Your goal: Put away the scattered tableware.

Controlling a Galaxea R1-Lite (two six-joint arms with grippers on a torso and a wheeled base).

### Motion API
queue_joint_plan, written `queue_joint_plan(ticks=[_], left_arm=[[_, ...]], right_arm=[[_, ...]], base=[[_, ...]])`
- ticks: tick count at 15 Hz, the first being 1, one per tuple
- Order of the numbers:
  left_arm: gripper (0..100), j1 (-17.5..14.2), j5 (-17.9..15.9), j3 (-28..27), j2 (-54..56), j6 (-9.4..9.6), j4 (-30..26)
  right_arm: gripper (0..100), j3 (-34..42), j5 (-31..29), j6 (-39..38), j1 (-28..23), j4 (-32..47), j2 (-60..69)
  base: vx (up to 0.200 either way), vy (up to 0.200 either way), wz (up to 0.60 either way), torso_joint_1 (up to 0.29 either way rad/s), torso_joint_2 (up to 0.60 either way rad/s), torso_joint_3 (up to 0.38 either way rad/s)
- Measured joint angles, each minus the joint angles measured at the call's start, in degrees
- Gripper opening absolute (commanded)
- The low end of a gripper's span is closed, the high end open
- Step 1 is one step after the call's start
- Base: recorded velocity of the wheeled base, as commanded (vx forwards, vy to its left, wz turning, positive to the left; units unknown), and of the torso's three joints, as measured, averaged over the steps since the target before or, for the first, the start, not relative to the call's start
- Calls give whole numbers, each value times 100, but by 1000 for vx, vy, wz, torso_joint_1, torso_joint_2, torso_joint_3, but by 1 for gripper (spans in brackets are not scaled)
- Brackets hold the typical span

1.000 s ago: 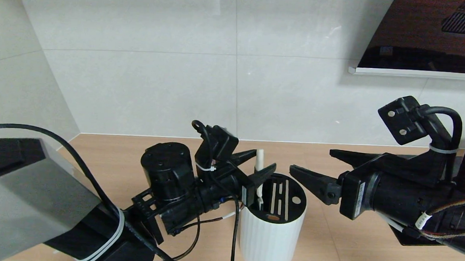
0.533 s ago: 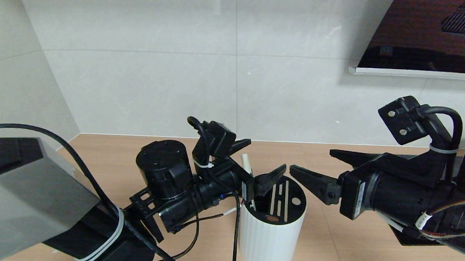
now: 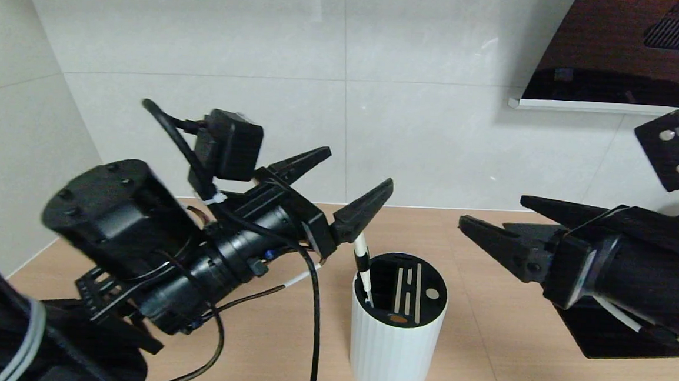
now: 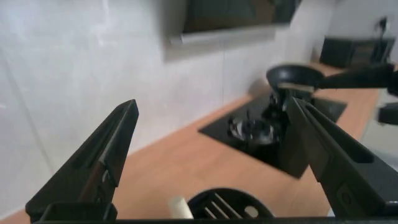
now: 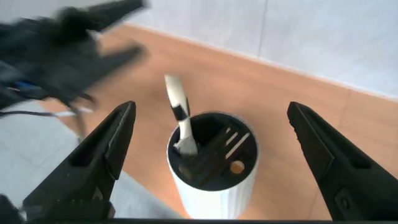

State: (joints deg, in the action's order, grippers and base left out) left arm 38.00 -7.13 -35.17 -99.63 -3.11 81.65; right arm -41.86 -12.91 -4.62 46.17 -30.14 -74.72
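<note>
Jaws of the left gripper (image 3: 357, 171) stand wide apart and empty, raised just above and to the left of the white holder (image 3: 392, 347). Jaws of the right gripper (image 3: 491, 211) are wide and empty too, off to the holder's right and clear of it. A white-handled utensil (image 3: 361, 255) with a black band stands tilted in the holder's slotted black top, handle up. The holder sits on the wooden counter (image 3: 482, 364), near the black cooktop (image 3: 619, 340).

holder (image 3: 396, 335): one
utensil (image 3: 362, 255): one
end effectors: two, the left end effector (image 3: 358, 166) and the right end effector (image 3: 491, 208)
hob (image 3: 616, 340): one
pan (image 4: 295, 76): one
hood (image 3: 619, 48): one
worktop (image 3: 483, 352): one
</note>
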Motion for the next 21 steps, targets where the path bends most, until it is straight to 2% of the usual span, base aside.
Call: queue_joint_plan(ticks=[3,5,8,10,11,14,16,17,18,19,20,21], left_arm=[[100,-603,33,896,791,-85,-11],[100,-1093,35,1420,1488,-101,-77],[100,-1615,44,2177,2809,-135,-606],[100,-1821,71,2526,4018,-219,-1556],[100,-1935,60,2616,4685,-279,-2210],[100,-2398,-178,2683,6777,-457,-4703],[100,-2923,-641,2605,8103,-586,-6303],[100,-3178,-894,2575,8555,-622,-6690],[100,-3428,-1175,2533,8997,-644,-6844],[100,-3602,-1301,2544,9336,-571,-6901],[100,-3685,-1235,2627,9537,-345,-6874],[100,-3734,-881,2793,9685,10,-6729]], right_arm=[[100,323,-222,134,-461,17,794],[100,722,-236,161,-1128,200,1456],[100,1281,-187,176,-1860,991,2662],[100,1491,-156,176,-2155,1864,3629],[100,1560,-143,169,-2316,2196,4062],[100,1738,-107,167,-2643,3043,5181],[100,1781,-96,172,-2737,3538,5876],[100,1805,-41,180,-2837,3689,6133],[100,1858,40,176,-3029,3867,6398],[100,1902,38,158,-3187,3917,6579],[100,1919,27,154,-3309,3917,6687],[100,1938,29,154,-3517,3922,6769]], base=[[0,0,0,0,0,0],[0,0,0,0,0,0],[0,0,0,0,0,0],[0,0,0,0,0,0],[0,0,0,0,0,0],[0,0,0,0,0,0],[0,0,0,0,0,0],[0,0,0,0,0,0],[0,0,0,0,0,0],[0,0,0,0,0,0],[0,0,0,0,0,0],[0,0,0,0,0,0]])
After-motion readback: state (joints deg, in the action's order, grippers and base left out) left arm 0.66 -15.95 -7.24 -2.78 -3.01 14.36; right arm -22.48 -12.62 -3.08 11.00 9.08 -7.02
